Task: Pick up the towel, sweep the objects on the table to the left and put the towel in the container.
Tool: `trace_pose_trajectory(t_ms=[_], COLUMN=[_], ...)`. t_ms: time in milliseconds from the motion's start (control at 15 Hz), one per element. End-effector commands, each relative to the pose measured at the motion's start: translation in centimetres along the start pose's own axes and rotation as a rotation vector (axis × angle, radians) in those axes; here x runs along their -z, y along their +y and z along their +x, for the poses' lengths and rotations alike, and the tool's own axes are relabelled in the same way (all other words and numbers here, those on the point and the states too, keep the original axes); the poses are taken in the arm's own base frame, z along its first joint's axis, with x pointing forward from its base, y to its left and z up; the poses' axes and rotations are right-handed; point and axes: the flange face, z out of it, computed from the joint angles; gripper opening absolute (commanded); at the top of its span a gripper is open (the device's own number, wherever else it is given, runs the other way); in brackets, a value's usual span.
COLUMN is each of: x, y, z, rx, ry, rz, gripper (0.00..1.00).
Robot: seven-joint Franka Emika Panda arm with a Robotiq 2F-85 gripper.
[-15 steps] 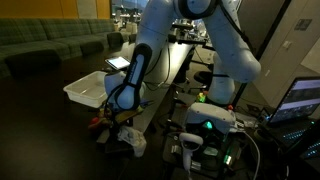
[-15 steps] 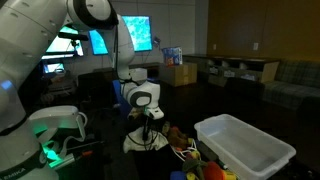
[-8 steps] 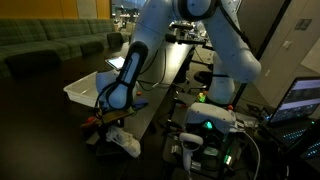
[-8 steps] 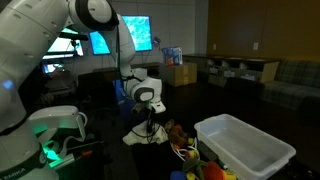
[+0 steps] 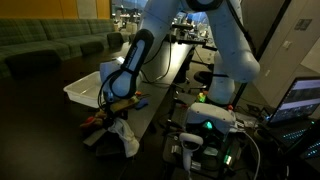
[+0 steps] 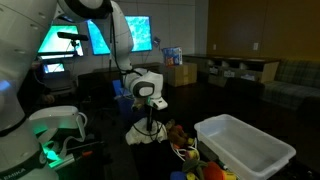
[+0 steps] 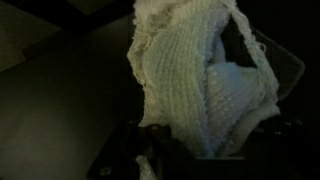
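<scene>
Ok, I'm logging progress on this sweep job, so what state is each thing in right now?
fingers, shut on the towel
towel, bunched up, hanging from the fingers
objects, clustered beside the container, next to the towel
container, upright, open-topped, no towel inside

A robotics lab in an office lounge; lit monitors (image 6: 138,32) glow behind the arm; green sofas (image 5: 50,40) line the wall; cardboard boxes (image 6: 181,73); an open laptop (image 5: 303,98).
</scene>
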Motion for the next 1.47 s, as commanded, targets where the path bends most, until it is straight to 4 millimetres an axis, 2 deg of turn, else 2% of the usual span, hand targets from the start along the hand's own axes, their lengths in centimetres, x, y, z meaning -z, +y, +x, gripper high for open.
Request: trace_pose_trajectory(t_ms=[0, 200, 533, 733, 1000, 1200, 1400], x=[3.9, 5.5, 8.0, 9.6, 11.5, 12.3, 12.4], y=[6.1, 11.6, 22.0, 27.8, 34.4, 37.4, 37.9], z=[-1.6, -1.6, -0.5, 1.4, 5.0, 8.3, 11.0], rx=[0.128, 0.153, 0.052, -0.054, -0.201, -0.276, -0.347], ry=[-0.065, -0.115, -0.159, -0.108, 0.026, 0.166, 0.308], rz=[-0.01, -0.057, -0.137, -0.183, -0.254, -0.288, -0.314], gripper=[0.06, 0.06, 0.06, 0.06, 0.07, 0.06, 0.05])
